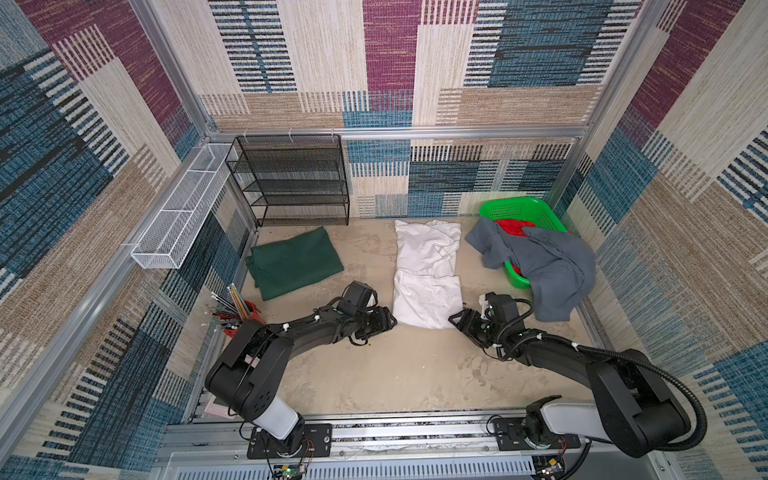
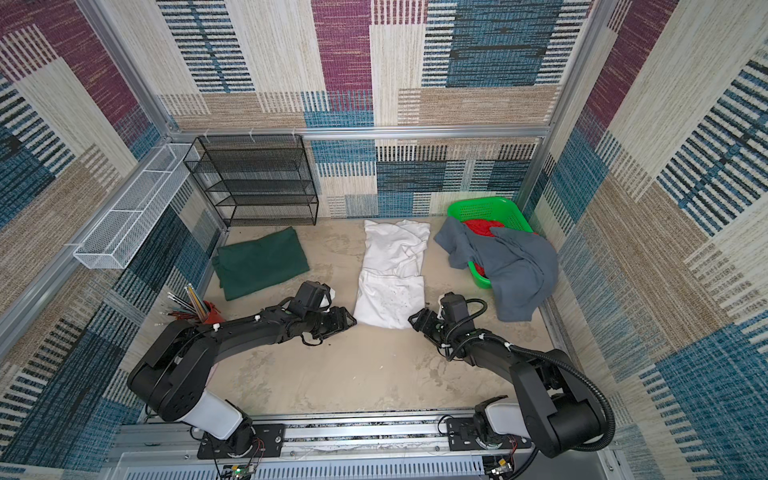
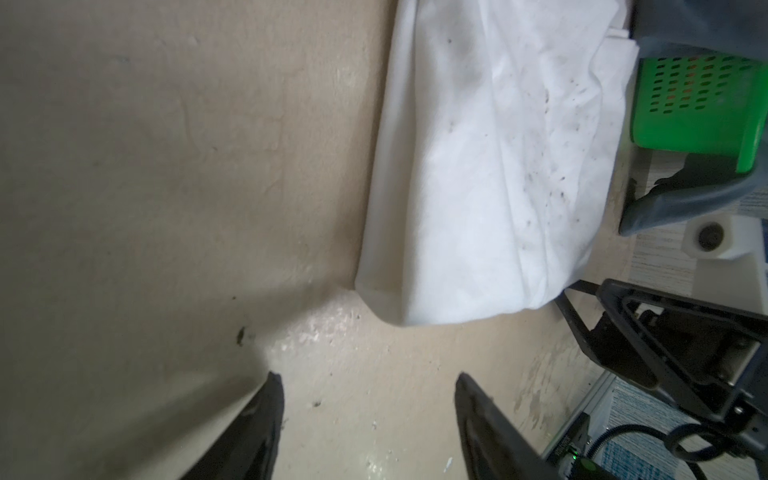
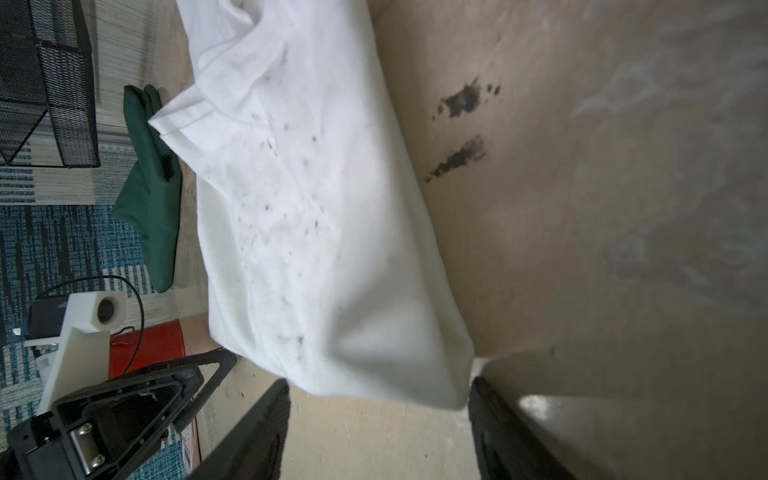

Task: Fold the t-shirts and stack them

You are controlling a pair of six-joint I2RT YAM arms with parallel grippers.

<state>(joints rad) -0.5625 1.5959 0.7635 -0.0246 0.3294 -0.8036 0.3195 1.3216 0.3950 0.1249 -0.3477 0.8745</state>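
The green shirt [image 1: 295,262] lay folded at the table's [image 1: 395,374] far left. The white shirt [image 1: 428,282] lay mid-table as a half-folded strip, and the grey shirt [image 1: 552,270] hung unfolded over the basket [image 1: 519,208]. Nothing was stacked. The left gripper [image 1: 386,322] and right gripper [image 1: 457,320] sat at the white shirt's near corners, jaws apart and empty.

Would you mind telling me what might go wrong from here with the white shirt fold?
1. The left pincer stands open short of the near corner of the white shirt, while the right pincer straddles its corner; closing together might catch one side only and skew the fold.
2. The shirt's far half lies rumpled, so folding could trap creases.
3. The grey shirt hangs off the basket beside the right arm and might snag.
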